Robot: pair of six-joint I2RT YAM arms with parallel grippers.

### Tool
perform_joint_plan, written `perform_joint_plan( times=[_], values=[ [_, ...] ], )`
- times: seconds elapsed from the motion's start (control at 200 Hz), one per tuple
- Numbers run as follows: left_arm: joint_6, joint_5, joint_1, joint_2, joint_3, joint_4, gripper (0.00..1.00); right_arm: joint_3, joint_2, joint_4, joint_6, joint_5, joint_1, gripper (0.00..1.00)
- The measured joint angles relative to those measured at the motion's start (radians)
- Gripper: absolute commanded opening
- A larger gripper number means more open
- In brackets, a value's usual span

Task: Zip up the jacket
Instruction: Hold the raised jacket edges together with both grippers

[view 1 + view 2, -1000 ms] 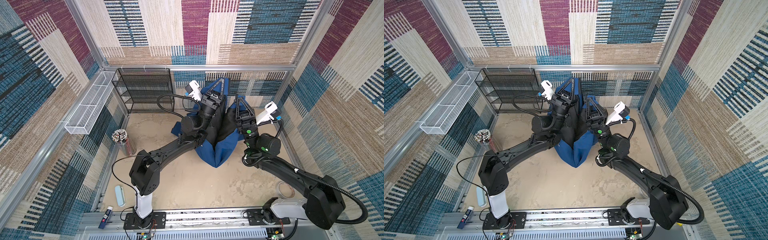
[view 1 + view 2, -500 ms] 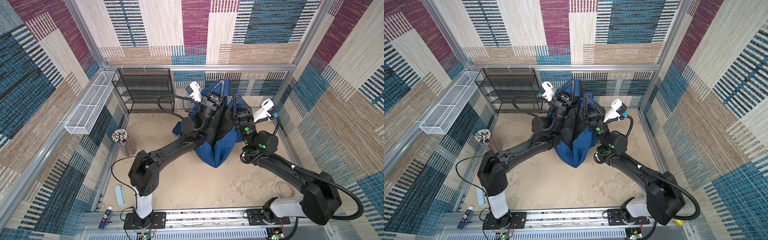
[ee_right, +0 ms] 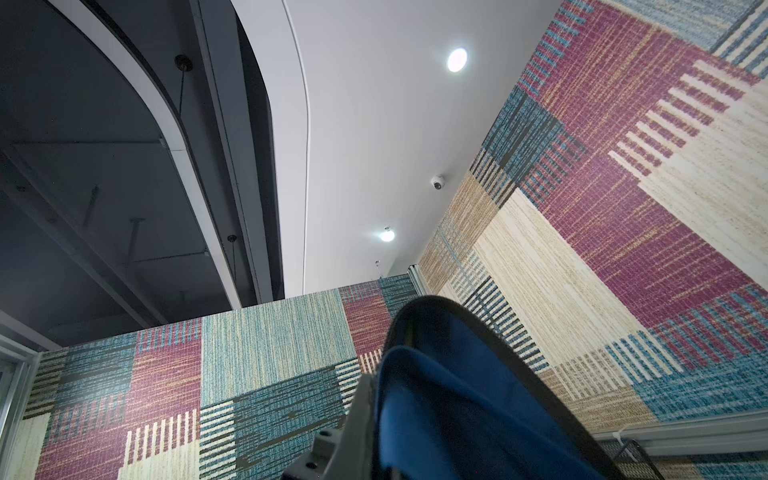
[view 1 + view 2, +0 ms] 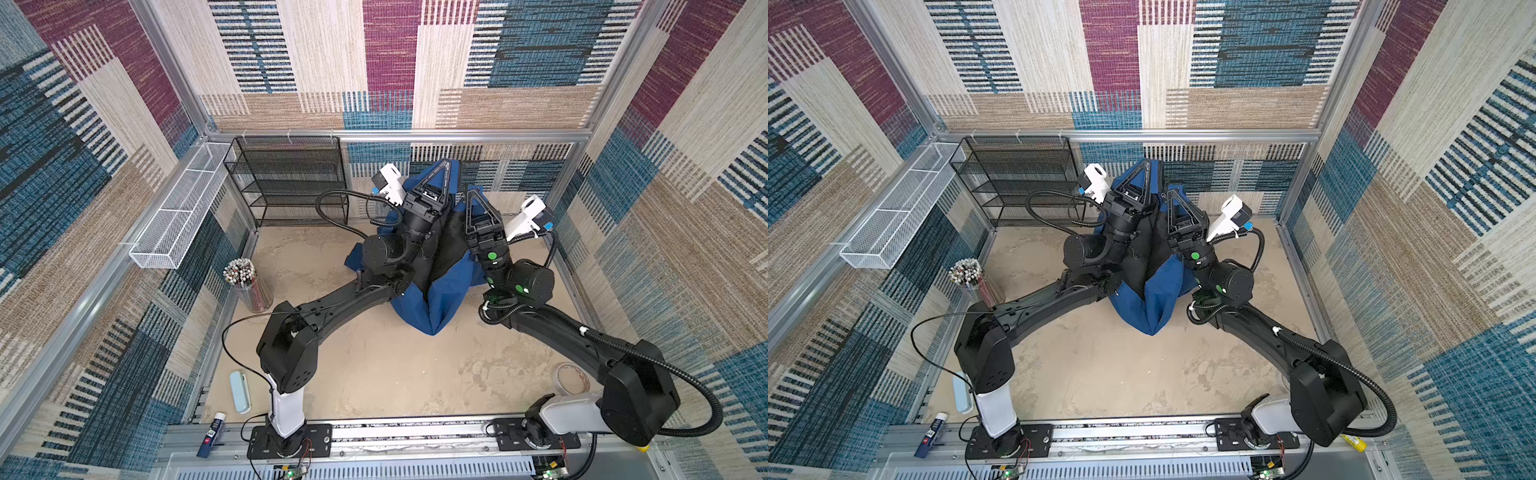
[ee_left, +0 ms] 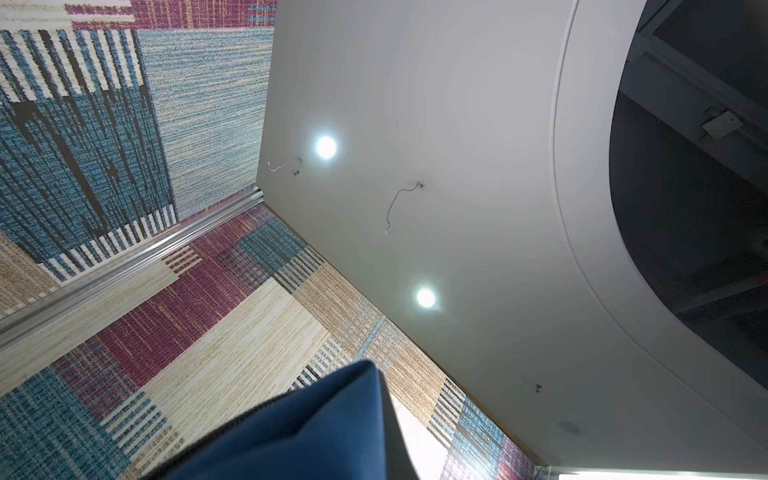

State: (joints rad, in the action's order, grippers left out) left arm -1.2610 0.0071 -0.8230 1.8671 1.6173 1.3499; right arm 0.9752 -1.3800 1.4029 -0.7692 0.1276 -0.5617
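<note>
In both top views the navy jacket hangs bunched between my two raised arms, black lining showing in the middle and its lower point resting on the sandy table. My left gripper points upward, shut on a fold of jacket near the back wall. My right gripper stands close beside it, slightly lower, also shut on jacket cloth. The left wrist view shows blue jacket fabric against wall and ceiling. In the right wrist view blue cloth lies against a grey finger. No zipper shows.
A black mesh shelf stands at the back left, with a white wire basket on the left rail. A cup of pencils, a pale blue case and a tube sit left; a tape roll lies right.
My right gripper has shifted a little leftward, closer to the left gripper, with the jacket still held. The left gripper has barely moved.
</note>
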Motion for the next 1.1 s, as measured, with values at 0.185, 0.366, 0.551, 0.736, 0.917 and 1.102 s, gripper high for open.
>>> perform_joint_plan(
  times=[0.185, 0.366, 0.551, 0.736, 0.917, 1.102],
  values=[
    [-0.005, 0.000, 0.000, 0.000, 0.000, 0.000, 0.00, 0.007, -0.008, 0.000, -0.013, 0.000, 0.001, 0.00],
    [-0.015, 0.000, 0.000, 0.000, 0.000, 0.000, 0.00, 0.010, -0.009, 0.000, -0.032, 0.001, 0.001, 0.00],
    [-0.019, -0.004, -0.002, 0.000, -0.009, 0.003, 0.00, 0.010, -0.010, 0.000, -0.045, 0.002, 0.003, 0.00],
    [-0.021, -0.003, -0.002, 0.000, -0.009, 0.004, 0.00, 0.008, -0.009, 0.000, -0.047, 0.003, 0.003, 0.00],
    [-0.022, -0.003, -0.002, 0.000, -0.009, 0.004, 0.00, -0.008, 0.002, 0.000, -0.060, 0.002, 0.003, 0.00],
    [-0.022, -0.003, -0.002, 0.002, -0.007, 0.004, 0.00, -0.023, 0.019, 0.000, -0.063, 0.001, 0.003, 0.00]
  ],
)
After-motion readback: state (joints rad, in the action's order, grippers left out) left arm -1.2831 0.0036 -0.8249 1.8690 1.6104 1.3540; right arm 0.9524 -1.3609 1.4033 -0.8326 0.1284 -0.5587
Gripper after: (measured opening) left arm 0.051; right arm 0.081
